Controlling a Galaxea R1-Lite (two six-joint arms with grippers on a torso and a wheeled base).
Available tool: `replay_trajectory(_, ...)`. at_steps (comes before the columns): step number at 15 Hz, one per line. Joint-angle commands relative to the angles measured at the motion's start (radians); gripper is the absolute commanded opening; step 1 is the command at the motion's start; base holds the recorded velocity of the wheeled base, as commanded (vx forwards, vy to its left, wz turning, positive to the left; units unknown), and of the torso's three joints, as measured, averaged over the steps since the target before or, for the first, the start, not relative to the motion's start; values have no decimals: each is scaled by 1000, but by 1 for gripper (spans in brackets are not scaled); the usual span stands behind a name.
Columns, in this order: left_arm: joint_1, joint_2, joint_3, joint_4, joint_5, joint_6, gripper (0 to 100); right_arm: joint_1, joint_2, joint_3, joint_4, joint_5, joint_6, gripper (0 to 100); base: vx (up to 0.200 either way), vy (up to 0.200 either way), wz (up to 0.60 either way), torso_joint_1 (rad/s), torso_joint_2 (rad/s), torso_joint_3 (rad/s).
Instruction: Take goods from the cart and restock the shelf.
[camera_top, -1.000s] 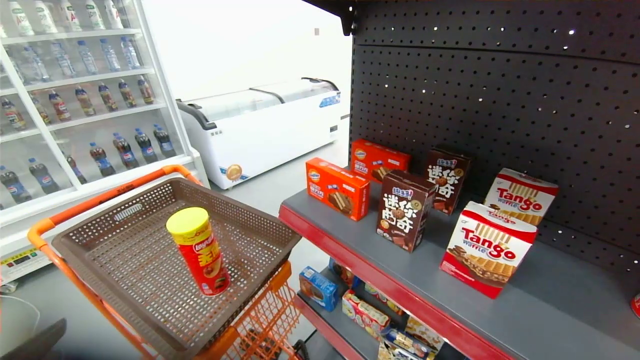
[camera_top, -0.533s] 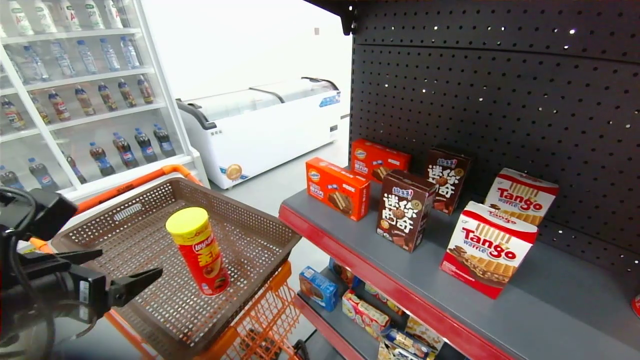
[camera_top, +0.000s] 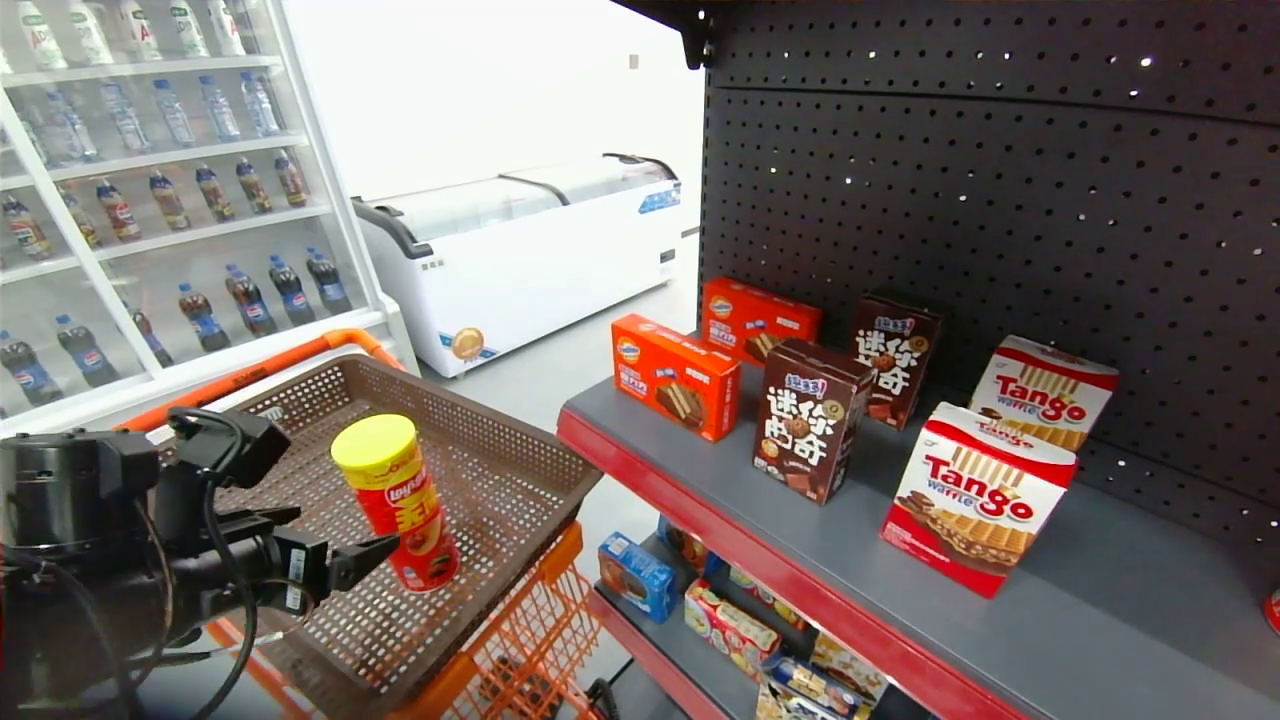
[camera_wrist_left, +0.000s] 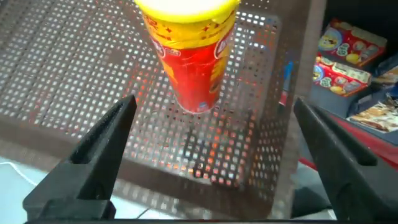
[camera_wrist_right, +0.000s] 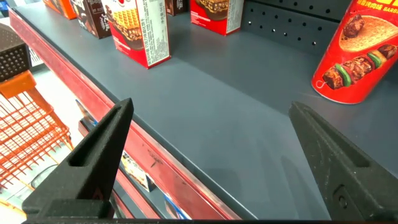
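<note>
Judging by its look, the chip canister (camera_top: 398, 505) is a light cardboard tube with a yellow plastic lid. It seems stiff along its length but thin-walled, so a hard squeeze would likely dent it and crush the contents. It stands upright near the middle of the brown perforated basket (camera_top: 480, 410) on the orange cart (camera_top: 520, 620), touching only the basket floor. The glossy wall probably slips a little, and a tube this tall and narrow should tip if you bump it high. Take it across the red body, around mid-height and below the lid, with moderate pressure.

Your left gripper (camera_top: 345, 530) sits just left of the canister, level with its lower half. Its fingers (camera_wrist_left: 102, 155) are spread wide and hold nothing. In the left wrist view the tube stands ahead of the gap, not yet between them. Your right gripper (camera_wrist_right: 211, 109) hangs over the shelf (camera_top: 720, 470), its fingers spread too and empty.

The shelf's grey deck looks flat and smooth, with a red front lip. Orange boxes (camera_top: 675, 375) stand at its left, brown boxes (camera_top: 810, 420) in the middle and wafer boxes (camera_top: 975, 495) further right. Open deck lies right of the wafers, where a second red canister (camera_wrist_right: 354, 50) stands near the pegboard back (camera_top: 1000, 200). Beyond the cart you have a glass-fronted drinks cooler (camera_top: 150, 200) at far left and a white chest freezer (camera_top: 530, 250).
</note>
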Motion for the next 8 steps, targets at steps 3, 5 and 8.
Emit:
replay_trajectory(3,0,269,-8,-214,-2,12,100,0,1,0,0,1,0,100,0,0,0,0,0,0)
replay_trajectory(5,-8,334,-8,-286,-1,19,100,0,1,0,0,1,0,100,0,0,0,0,0,0)
replay_trajectory(8,-29,424,-20,-400,-1,19,100,0,1,0,0,1,0,100,0,0,0,0,0,0)
